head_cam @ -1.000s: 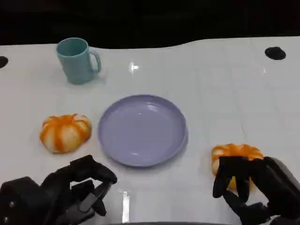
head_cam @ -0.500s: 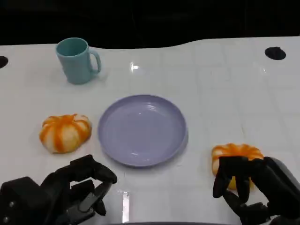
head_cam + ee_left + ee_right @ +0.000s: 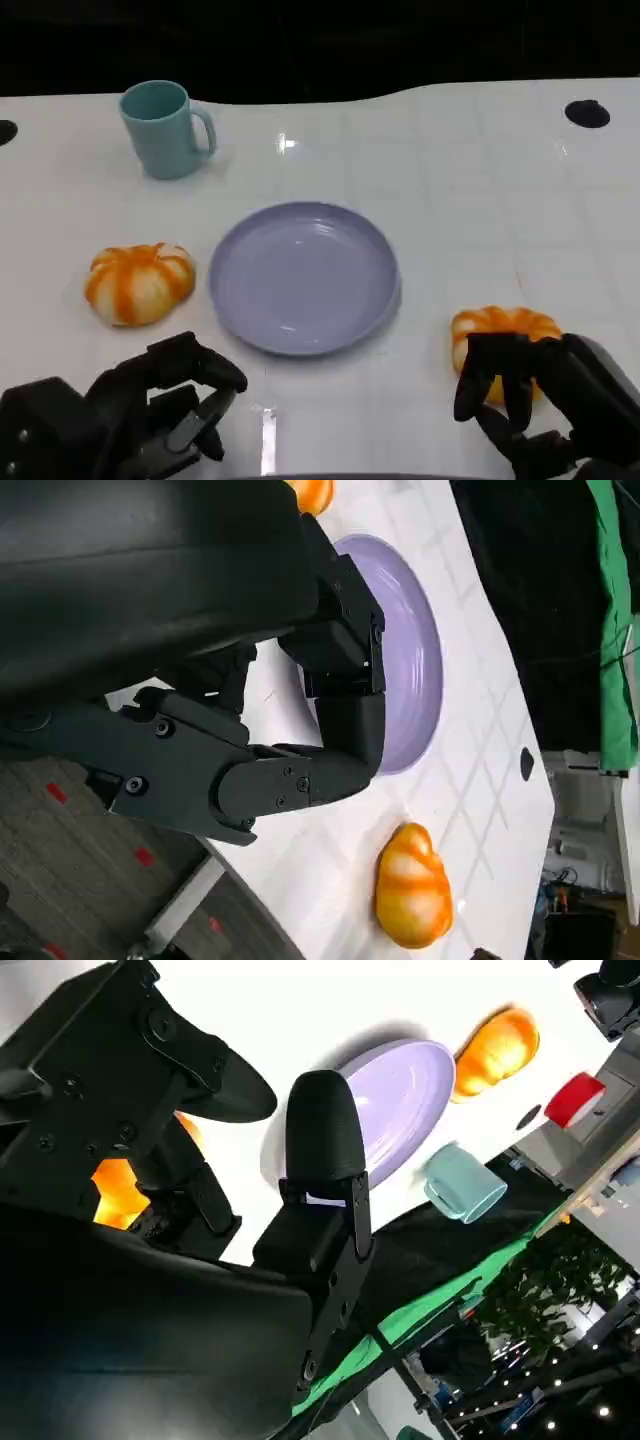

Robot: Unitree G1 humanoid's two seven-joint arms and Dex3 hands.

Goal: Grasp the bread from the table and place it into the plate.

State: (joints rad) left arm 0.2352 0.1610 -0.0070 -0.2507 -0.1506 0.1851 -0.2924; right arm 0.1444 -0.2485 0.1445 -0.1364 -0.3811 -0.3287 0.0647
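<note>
Head view: white bench (image 3: 480, 180). Lavender plate (image 3: 304, 276) at centre, nothing on it. One orange-and-white bread (image 3: 139, 282) lies on the bench just left of the plate, apart from its rim. A second bread (image 3: 500, 335) lies to the plate's right, nearer the front edge. Right hand (image 3: 525, 395) is at this second bread: fingers (image 3: 475, 380) held above and in front of it, not touching it; the loaf sits on the bench. Left hand (image 3: 150, 410) hangs at the lower left, in front of the first bread and apart from it, fingers curled inward around nothing. Teal mug (image 3: 163, 128) stands upright at the far left, handle toward the right.

Left wrist view: left hand (image 3: 250, 710) curled in, empty, above the bench edge. Plate (image 3: 415, 670) beyond the fingers; second bread (image 3: 412, 888) further along, well apart from this hand.

Right wrist view: right hand (image 3: 200, 1180) close up, one finger (image 3: 322, 1140) raised. Orange of the second bread (image 3: 118, 1192) shows between the fingers, apart from them. Plate (image 3: 400, 1095), first bread (image 3: 497, 1048) and mug (image 3: 462, 1185) lie beyond.
</note>
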